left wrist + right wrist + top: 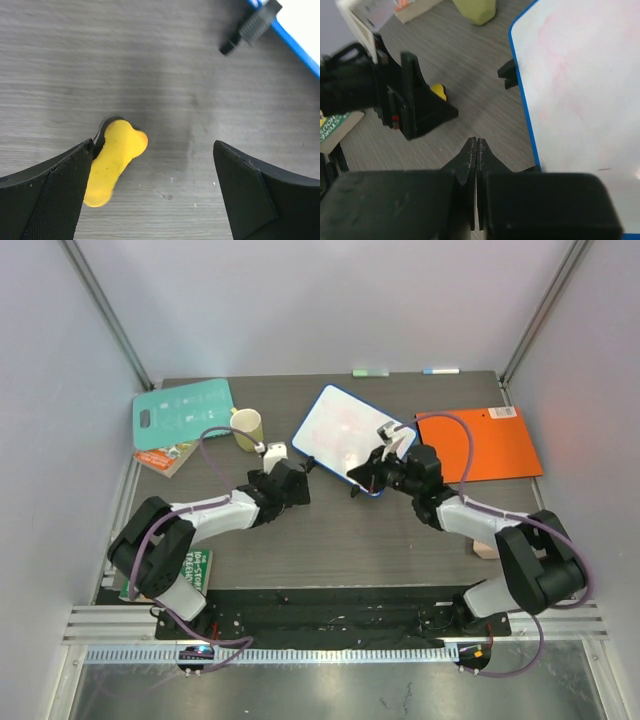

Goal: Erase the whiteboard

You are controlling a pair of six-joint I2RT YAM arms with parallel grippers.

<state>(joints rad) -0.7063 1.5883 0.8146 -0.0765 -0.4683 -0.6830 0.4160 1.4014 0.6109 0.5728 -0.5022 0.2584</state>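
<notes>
The dark wood-grain table (340,540) is seen from above, with both arms reaching toward 12 o'clock from its near edge. An orange folder (480,445) is laid flat at 2 o'clock, its near-left corner hidden under the right arm's wrist. The whiteboard (335,425) is found just beyond the table's middle, at 12 o'clock, between the folder and a teal cutting board (185,412) at 10 o'clock. A book (172,458) is partly covered by the cutting board, and a green book (197,568) lies at 8 o'clock beside the left arm's base. A pale yellow mug (247,427) stands between the cutting board and the whiteboard, apart from both.

The whiteboard's 4 o'clock end is overlapped by the right wrist and its camera. The right gripper (476,145) is pressed fully shut with nothing between its fingers, and is held at the board's near long edge. The left gripper (152,165) is spread wide over bare table near the board's 8 o'clock corner. A small yellow bone-shaped piece (112,160) lies on the table just inside its left finger. Contact with the finger cannot be told.

The board's long axis runs from 10 o'clock to 4 o'clock. Its white face is turned upward, with faint red traces on it. A black foot (252,25) sticks out from the blue frame at the near edge.
</notes>
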